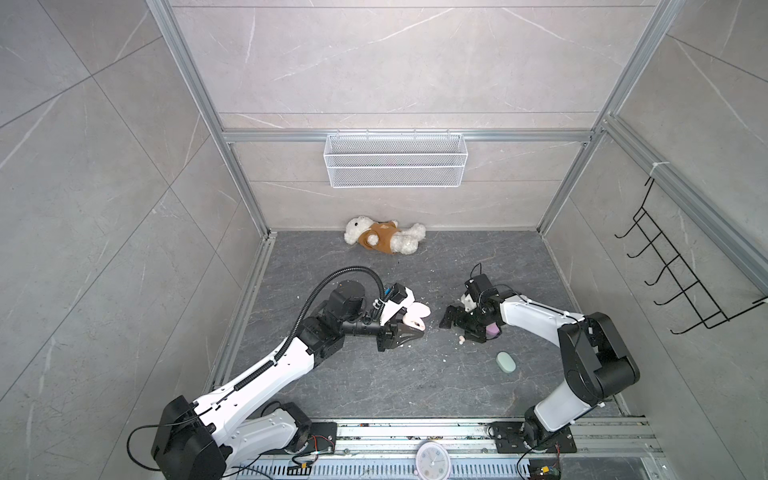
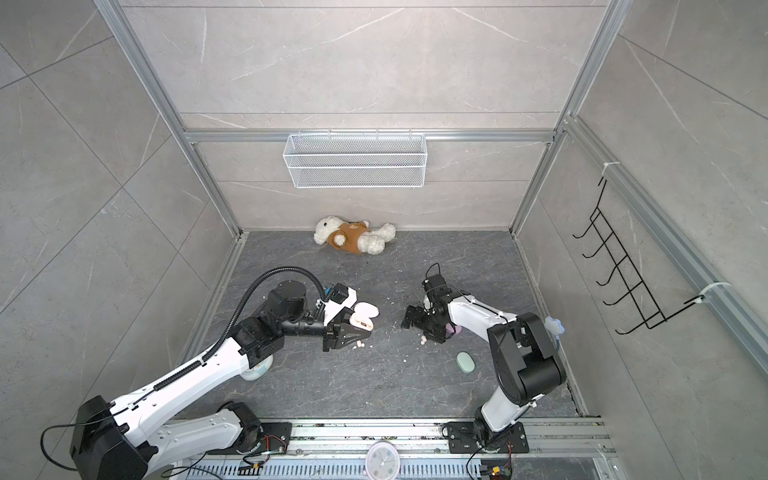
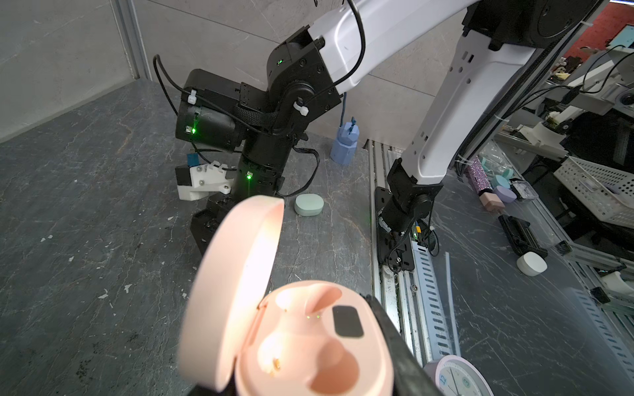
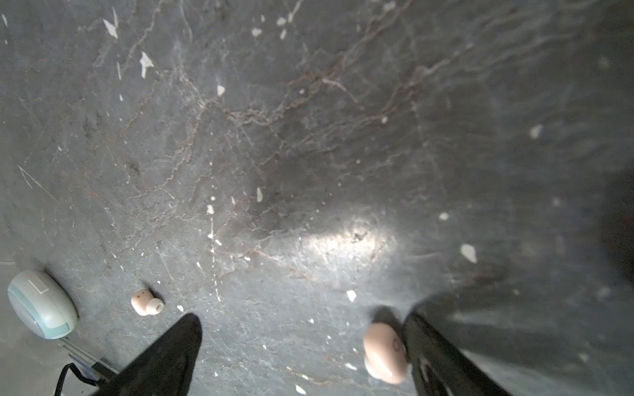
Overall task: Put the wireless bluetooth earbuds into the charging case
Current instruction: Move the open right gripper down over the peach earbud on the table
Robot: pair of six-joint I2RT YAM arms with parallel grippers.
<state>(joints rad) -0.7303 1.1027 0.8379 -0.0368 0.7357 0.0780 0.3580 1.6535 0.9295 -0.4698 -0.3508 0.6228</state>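
- Currently the left gripper is clamped on the peach charging case, whose lid is swung open with both sockets showing
- Meanwhile the right gripper hangs low over the dark floor, jaws spread wide and gripping nothing
- One peach earbud lies on the floor just inside one finger; I cannot tell whether they touch
- Farther out, a second peach earbud lies near a closed mint case
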